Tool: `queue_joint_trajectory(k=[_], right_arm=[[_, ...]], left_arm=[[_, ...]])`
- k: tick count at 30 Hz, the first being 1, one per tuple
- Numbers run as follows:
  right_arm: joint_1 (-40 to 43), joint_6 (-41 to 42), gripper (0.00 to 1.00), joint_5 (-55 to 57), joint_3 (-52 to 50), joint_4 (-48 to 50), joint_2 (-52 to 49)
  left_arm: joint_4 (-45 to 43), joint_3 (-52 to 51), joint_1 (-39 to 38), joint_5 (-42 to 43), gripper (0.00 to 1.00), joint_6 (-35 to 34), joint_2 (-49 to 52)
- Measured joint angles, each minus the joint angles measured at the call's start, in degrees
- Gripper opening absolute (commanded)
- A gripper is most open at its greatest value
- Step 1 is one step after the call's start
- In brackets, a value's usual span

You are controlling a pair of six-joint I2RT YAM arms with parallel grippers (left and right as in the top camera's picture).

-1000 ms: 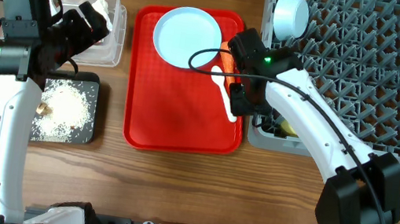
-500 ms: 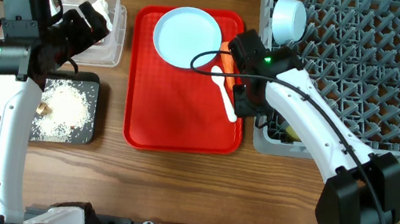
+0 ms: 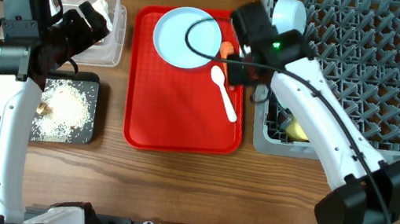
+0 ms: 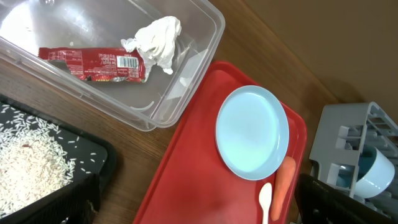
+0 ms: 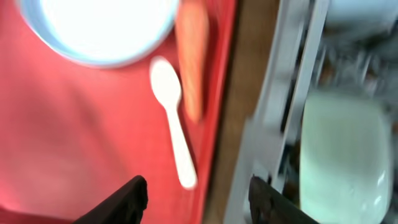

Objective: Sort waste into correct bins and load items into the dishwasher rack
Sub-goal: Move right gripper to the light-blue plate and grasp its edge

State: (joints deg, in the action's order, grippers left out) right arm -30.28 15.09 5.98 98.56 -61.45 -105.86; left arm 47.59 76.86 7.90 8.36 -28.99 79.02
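The right claw (image 5: 199, 184) is held part open and empty, with the white plastic spoon (image 5: 176, 127) and orange carrot (image 5: 191, 56) lying on the red serving tray (image 5: 74, 143) just ahead between its fingers, judged a line-up for a pick. The dishwasher rack (image 5: 268, 118) is just to its right. The left claw (image 4: 196, 196) is spread open with nothing gripped, parked over the bench (image 4: 280, 37) with the clear tub (image 4: 186, 81) (red snack wrapper (image 4: 93, 62) and crumpled tissue (image 4: 155, 37) inside) ahead of it, likely to leave the right arm room.

The lower half of the red tray (image 3: 175, 120) lies bare; spoon (image 3: 225, 93) and carrot crowd its right side, the plate its top (the rack (image 3: 260, 133) stands just beside).
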Motion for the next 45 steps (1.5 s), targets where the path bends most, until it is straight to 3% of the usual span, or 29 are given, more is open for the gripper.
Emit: queue_joint_trajectory(k=[8,16,24,38,45], right_arm=[[0.0,-2.0,0.59,-1.5,6.8,2.7,0.0],[0.0,-3.6,0.56,-2.1,7.0,8.3,-3.1],[0.0,-4.3,0.61,-2.1,7.0,9.5,-12.0],[0.1,-4.2,0.64,-3.6,7.0,15.1,-12.5],[0.1,7.3,0.64,-7.2,7.0,20.2,-14.3]], left_arm=[[0.0,0.0,0.0,0.0,1.0,0.0,0.0],[0.0,0.0,0.0,0.0,1.0,0.0,0.0],[0.0,0.0,0.0,0.0,1.0,0.0,0.0],[0.0,0.0,0.0,0.0,1.0,0.0,0.0],[0.0,0.0,0.0,0.0,1.0,0.0,0.0]])
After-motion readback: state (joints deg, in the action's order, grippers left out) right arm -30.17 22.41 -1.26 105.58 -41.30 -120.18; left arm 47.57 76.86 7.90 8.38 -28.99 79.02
